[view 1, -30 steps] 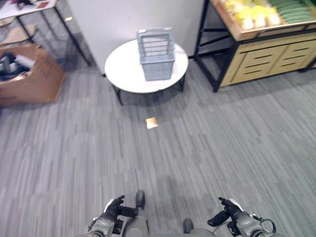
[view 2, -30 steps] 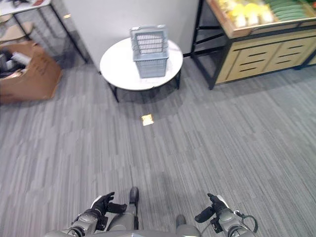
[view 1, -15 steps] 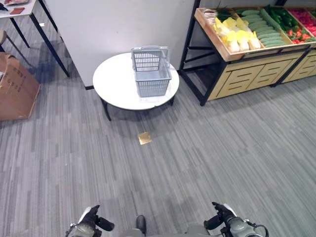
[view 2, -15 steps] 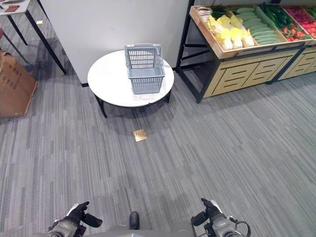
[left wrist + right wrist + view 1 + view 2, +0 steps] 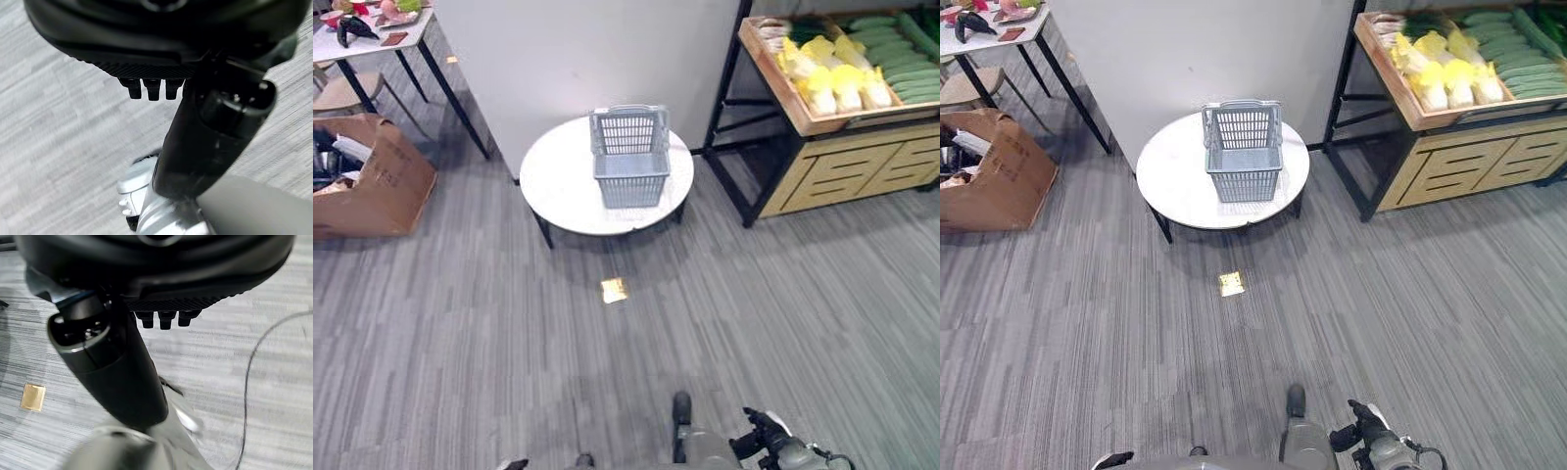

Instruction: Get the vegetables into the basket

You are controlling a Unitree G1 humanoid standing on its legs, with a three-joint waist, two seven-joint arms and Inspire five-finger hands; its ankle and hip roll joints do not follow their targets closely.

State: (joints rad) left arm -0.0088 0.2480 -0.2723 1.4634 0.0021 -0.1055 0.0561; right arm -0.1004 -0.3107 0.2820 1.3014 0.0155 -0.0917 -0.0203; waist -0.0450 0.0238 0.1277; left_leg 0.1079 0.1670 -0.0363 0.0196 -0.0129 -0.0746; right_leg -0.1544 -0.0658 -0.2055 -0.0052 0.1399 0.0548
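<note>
Standing empty at the far centre on a round white tabletop (image 5: 563, 181): grey basket (image 5: 629, 157). Lying far right in a wooden produce shelf (image 5: 822, 117): vegetables (image 5: 847, 73). Hanging low near the floor, fingers curled, holding nothing: right hand (image 5: 1363, 437) and left hand (image 5: 151, 58).

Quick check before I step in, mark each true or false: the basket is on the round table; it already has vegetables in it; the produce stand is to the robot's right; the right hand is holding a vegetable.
1. The basket is on the round table. True.
2. It already holds vegetables. False: it looks empty.
3. The produce stand is to the right. True.
4. The right hand holds a vegetable. False: it holds nothing.
</note>
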